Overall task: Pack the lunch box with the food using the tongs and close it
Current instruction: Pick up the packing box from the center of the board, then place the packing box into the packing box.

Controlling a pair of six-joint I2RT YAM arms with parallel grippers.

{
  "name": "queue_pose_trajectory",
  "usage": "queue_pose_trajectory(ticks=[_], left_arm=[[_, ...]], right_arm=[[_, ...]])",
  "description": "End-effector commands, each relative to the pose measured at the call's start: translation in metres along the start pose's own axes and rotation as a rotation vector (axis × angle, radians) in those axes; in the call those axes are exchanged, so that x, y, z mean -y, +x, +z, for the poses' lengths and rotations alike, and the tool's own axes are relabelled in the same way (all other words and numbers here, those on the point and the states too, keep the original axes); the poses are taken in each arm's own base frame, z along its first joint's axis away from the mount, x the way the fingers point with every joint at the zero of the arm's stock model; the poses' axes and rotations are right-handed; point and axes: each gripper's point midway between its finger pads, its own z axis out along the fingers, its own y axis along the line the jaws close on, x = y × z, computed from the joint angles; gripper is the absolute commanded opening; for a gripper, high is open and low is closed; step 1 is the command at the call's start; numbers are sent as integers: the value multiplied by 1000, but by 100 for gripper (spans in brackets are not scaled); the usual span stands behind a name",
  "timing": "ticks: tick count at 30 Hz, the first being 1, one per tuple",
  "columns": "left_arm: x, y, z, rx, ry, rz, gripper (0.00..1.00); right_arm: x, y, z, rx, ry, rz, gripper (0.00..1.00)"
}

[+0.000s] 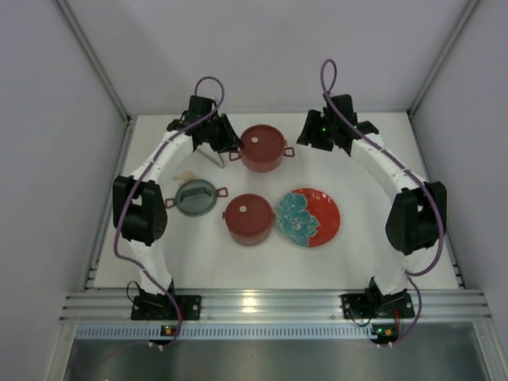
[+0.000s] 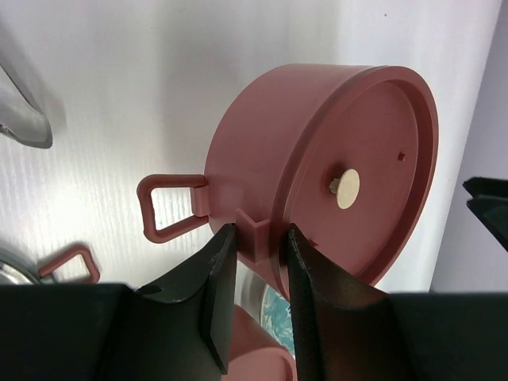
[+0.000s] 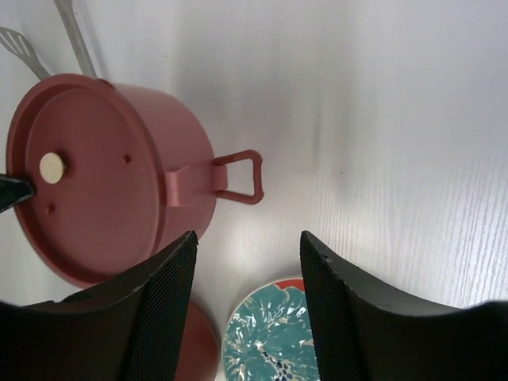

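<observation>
Two dusty-pink lunch box pots are lidded: the far pot [image 1: 263, 148] [image 2: 317, 159] [image 3: 95, 175], held up off the table, and the near pot [image 1: 248, 218]. My left gripper [image 1: 225, 143] [image 2: 258, 238] is at the far pot's left side, its jaws shut across the rim and the small bracket beside the side handle [image 2: 171, 206]. The silvery tongs [image 1: 213, 157] [image 2: 24, 119] [image 3: 75, 36] lie on the table just left of that pot. Right of the far pot, my right gripper [image 1: 316, 133] [image 3: 248, 254] hangs open over bare table with nothing in it. The small pale food piece lies in view by the grey dish.
A red plate with a teal flower [image 1: 327, 226] [image 3: 270, 333] lies right of the near pot. A small grey round dish [image 1: 196, 197] with pinkish handles sits to the near pot's left. White walls enclose the table on three sides.
</observation>
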Motion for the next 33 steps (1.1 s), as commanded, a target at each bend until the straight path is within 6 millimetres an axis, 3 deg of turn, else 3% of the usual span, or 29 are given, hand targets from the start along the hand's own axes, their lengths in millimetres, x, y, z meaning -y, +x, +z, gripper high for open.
queue_pose_trajectory(ticks=[1, 13, 16, 25, 33], left_arm=[[53, -25, -57, 95, 150, 74, 0], [40, 22, -110, 52, 125, 123, 0], [38, 37, -131, 57, 131, 138, 0], [20, 87, -165, 11, 130, 134, 0], [3, 126, -163, -78, 155, 108, 0]], right_arm=[[5, -25, -29, 80, 13, -7, 54], [21, -28, -46, 93, 43, 8, 54], [23, -28, -51, 101, 45, 11, 55], [27, -20, -55, 90, 53, 16, 54], [29, -11, -57, 80, 53, 26, 54]])
